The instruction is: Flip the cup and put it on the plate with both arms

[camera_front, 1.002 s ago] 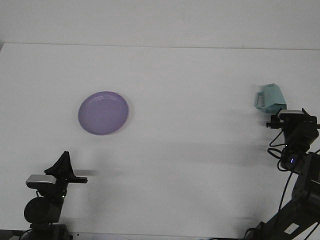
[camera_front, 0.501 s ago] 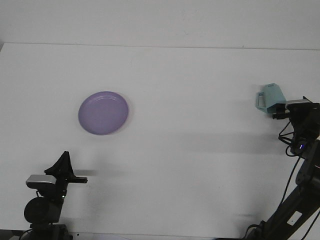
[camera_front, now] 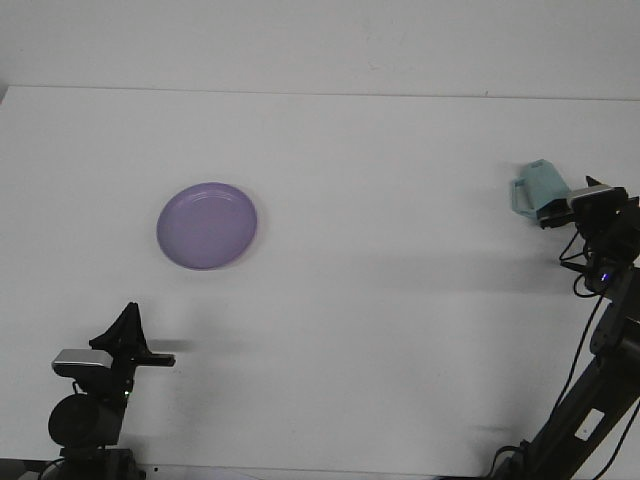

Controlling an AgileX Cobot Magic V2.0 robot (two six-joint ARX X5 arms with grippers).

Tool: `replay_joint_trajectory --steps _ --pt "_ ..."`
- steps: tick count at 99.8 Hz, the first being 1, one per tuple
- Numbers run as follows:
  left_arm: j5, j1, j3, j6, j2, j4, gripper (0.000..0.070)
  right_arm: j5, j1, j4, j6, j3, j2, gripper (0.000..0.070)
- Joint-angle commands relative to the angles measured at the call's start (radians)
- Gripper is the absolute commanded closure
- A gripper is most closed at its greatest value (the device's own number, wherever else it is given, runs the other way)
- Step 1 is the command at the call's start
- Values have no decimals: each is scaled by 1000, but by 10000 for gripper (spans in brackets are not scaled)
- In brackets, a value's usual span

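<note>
The light teal cup (camera_front: 540, 187) lies at the far right of the white table (camera_front: 380, 300), its handle pointing left. My right gripper (camera_front: 549, 212) is right against the cup's near side, partly covering it, and contact is hard to judge. The purple plate (camera_front: 207, 225) lies flat at the left centre, with nothing on it. My left gripper (camera_front: 129, 309) rests low at the near left, pointing up, well short of the plate.
The right arm's wrist camera (camera_front: 598, 198) and its cables (camera_front: 585, 350) run down the right edge. The table's far edge meets a pale wall (camera_front: 320, 40).
The right arm has moved forward, bringing its gripper up against the cup. The cup sits slightly higher in view and is more hidden. The left arm and plate have not moved.
</note>
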Motion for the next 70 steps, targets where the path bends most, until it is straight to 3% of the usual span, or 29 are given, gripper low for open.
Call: replay_joint_trajectory --steps 1,26,43,70 --pt "1 0 -18 -3 0 -2 685 -7 -5 6 -7 29 30 356" --pt "1 0 -18 -6 0 -13 685 -65 -4 -52 -37 70 30 697" --pt "1 0 -18 -6 0 -10 685 -64 3 -98 -14 85 30 698" --pt "1 0 -18 -6 0 -10 686 -66 5 -98 89 85 27 698"
